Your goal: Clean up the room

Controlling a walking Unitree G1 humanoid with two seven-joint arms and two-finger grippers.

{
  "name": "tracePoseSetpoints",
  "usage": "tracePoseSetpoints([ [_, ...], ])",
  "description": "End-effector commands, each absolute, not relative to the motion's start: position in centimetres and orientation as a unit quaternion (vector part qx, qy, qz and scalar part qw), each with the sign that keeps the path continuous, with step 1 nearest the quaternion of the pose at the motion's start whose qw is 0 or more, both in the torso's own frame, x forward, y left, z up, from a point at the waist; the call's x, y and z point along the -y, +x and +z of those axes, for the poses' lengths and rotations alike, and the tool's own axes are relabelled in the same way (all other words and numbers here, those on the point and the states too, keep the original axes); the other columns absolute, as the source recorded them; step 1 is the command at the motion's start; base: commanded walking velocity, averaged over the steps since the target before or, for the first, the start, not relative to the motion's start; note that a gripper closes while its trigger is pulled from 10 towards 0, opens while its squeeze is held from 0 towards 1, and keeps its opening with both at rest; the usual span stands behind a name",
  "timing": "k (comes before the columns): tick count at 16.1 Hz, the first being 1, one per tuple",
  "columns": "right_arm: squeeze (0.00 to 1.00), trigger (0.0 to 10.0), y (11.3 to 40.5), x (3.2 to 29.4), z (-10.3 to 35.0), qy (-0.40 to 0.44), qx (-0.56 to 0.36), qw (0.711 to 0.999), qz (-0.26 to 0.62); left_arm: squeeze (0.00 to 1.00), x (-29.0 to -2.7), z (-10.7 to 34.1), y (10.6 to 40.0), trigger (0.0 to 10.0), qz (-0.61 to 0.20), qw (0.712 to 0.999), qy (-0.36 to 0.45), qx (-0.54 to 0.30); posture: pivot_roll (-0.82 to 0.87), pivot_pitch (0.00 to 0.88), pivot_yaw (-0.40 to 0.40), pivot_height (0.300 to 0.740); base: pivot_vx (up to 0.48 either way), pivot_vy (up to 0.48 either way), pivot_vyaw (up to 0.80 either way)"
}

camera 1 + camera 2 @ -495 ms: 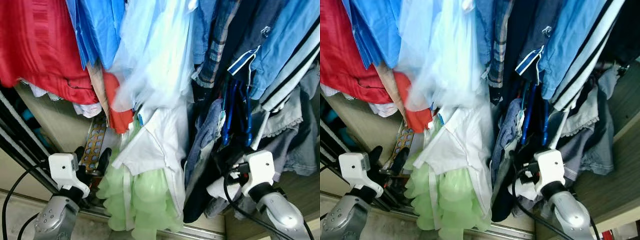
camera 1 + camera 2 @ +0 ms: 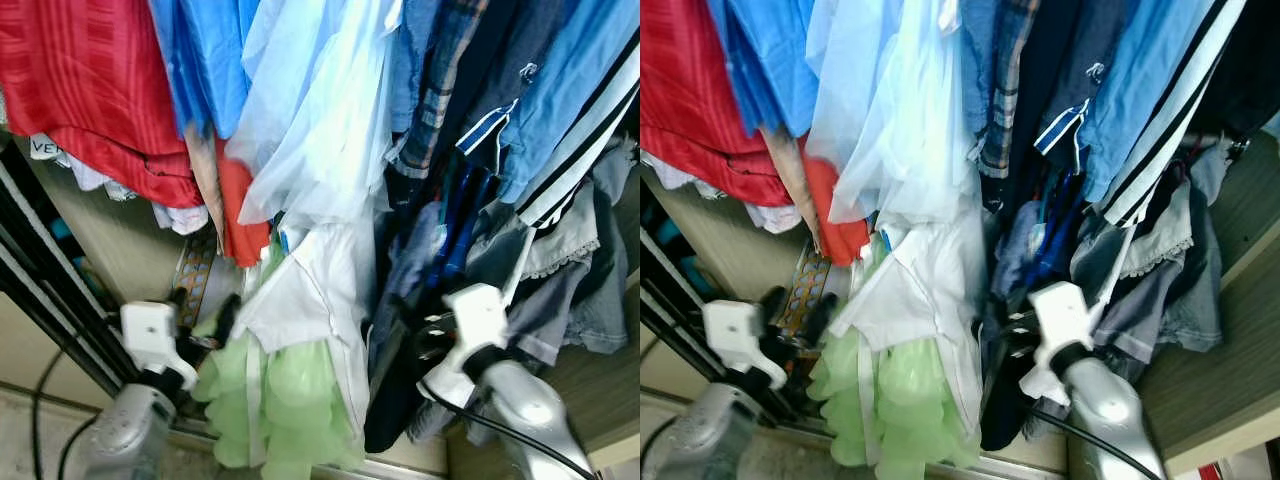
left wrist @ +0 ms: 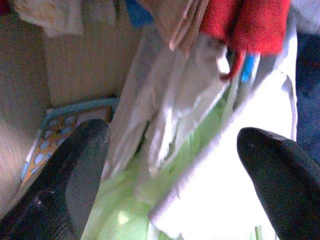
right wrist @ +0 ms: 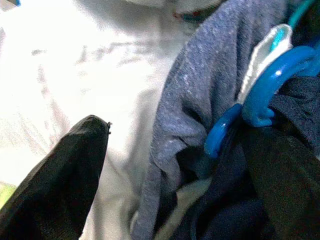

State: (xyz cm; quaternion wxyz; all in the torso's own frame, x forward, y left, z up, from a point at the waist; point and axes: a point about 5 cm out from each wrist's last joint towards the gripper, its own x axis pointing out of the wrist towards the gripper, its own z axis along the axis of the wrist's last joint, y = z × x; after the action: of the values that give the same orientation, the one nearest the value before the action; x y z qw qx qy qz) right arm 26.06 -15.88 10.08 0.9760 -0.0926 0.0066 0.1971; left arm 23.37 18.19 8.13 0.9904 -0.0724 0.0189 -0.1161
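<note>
From the head, hanging clothes are crowding a wardrobe: a red garment [image 2: 95, 90], a pale blue sheer dress [image 2: 320, 120], and a white shirt [image 2: 310, 300] over a green ruffled skirt [image 2: 270, 400]. The left gripper [image 2: 200, 315] is hovering beside the skirt; the right gripper [image 2: 990, 320] is reaching into dark clothes. At the left wrist, fingers [image 3: 65, 185] are spreading wide before the shirt. At the right wrist, fingers [image 4: 60, 180] are standing apart around grey-blue fabric [image 4: 200, 115] beside blue hangers [image 4: 265, 85].

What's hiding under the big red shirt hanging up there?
Under the red shirt a bit of white cloth peeks out, with a beige wall panel lower down. The shirt covers the rest of that cloth, so what it is can't be told.
</note>
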Motion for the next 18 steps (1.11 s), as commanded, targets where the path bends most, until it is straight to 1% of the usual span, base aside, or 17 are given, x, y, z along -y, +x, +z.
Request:
tracePoseSetpoints([
  [1,0.00,10.0,26.5,15.8,10.2,-0.103,0.001,0.975,0.199,0.00,-18.0,7.7,23.4,10.0,-0.128,0.990,-0.061,-0.027,0.07,0.000,-0.010,0.740,0.000,0.000,0.00],
  [2,0.00,10.0,26.7,15.8,10.0,-0.105,0.002,0.977,0.187,0.00,-17.8,7.1,23.1,10.0,-0.133,0.989,-0.060,-0.034,0.07,0.000,-0.007,0.740,0.000,0.000,0.00],
  [5,0.00,10.0,26.4,17.1,9.6,-0.108,0.018,0.984,0.138,0.00,-18.1,6.4,22.5,10.0,-0.121,0.991,-0.055,-0.031,0.07,0.000,-0.017,0.740,0.000,0.000,0.00],
  [7,0.00,10.0,25.2,18.7,9.7,-0.122,0.031,0.990,0.059,0.00,-19.0,6.9,22.0,10.0,-0.099,0.994,-0.052,-0.014,0.06,0.000,-0.007,0.740,0.000,0.000,0.00],
  [8,0.00,10.0,24.6,18.9,9.6,-0.131,0.031,0.989,0.053,0.00,-19.1,7.0,21.8,10.0,-0.095,0.994,-0.056,-0.010,0.05,0.000,-0.003,0.740,0.000,0.000,0.00],
  [10,0.00,10.0,23.3,19.0,9.8,-0.130,0.038,0.990,0.042,0.00,-17.8,8.0,21.0,10.0,-0.118,0.991,-0.059,0.005,0.04,0.000,0.013,0.740,0.000,0.000,0.00],
  [11,0.00,10.0,23.2,18.6,10.5,-0.123,0.053,0.990,0.042,0.00,-17.3,8.5,21.1,10.0,-0.126,0.990,-0.057,0.012,0.04,0.000,0.019,0.740,0.000,0.000,0.00],
  [13,0.00,10.0,23.3,18.0,11.8,-0.136,0.085,0.986,0.039,0.00,-17.0,9.1,21.3,10.0,-0.128,0.990,-0.052,0.027,0.02,0.000,0.031,0.740,0.000,0.000,0.00],
  [17,0.00,10.0,22.9,18.0,11.6,-0.140,0.081,0.986,0.044,0.00,-17.3,9.7,21.2,10.0,-0.121,0.991,-0.046,0.040,0.02,0.000,0.030,0.740,0.000,0.000,0.00],
  [18,0.00,10.0,22.4,18.4,10.2,-0.112,0.039,0.992,0.038,0.00,-17.1,9.3,20.8,10.0,-0.132,0.990,-0.039,0.029,0.02,0.000,0.029,0.740,0.000,0.000,0.00],
])
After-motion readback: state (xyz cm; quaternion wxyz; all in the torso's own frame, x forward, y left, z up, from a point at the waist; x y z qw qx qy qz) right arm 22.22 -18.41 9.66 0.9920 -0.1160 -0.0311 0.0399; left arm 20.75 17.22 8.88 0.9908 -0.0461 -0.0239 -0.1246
